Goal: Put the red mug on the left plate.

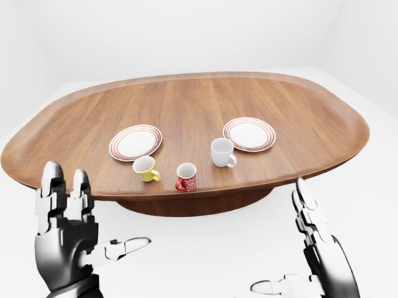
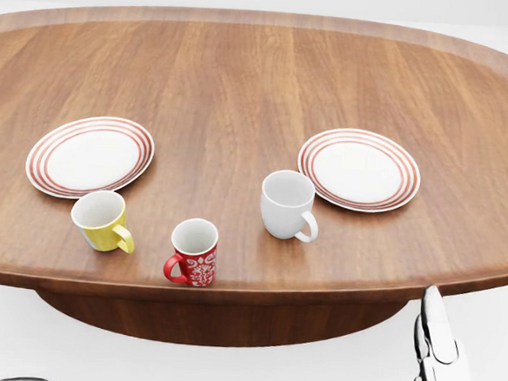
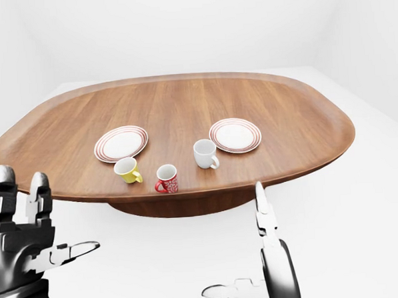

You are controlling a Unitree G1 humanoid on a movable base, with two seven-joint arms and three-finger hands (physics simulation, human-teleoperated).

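Observation:
The red mug point(image 2: 193, 252) with a white pattern stands upright near the table's lower edge in the head view, its handle to the left. The left plate point(image 2: 90, 155), white with red rings, lies above and to the left of it. My left hand point(image 1: 89, 225) is open, fingers up, below the table's edge at the lower left of the left-eye view. My right hand point(image 1: 294, 251) is open at the lower right, also short of the table. Both hands are empty and well apart from the mug.
A yellow mug point(image 2: 101, 221) stands between the red mug and the left plate. A white mug point(image 2: 287, 205) stands right of the red mug, next to a second ringed plate point(image 2: 358, 169). All rest on an oval wooden table point(image 2: 262, 78) with a raised rim.

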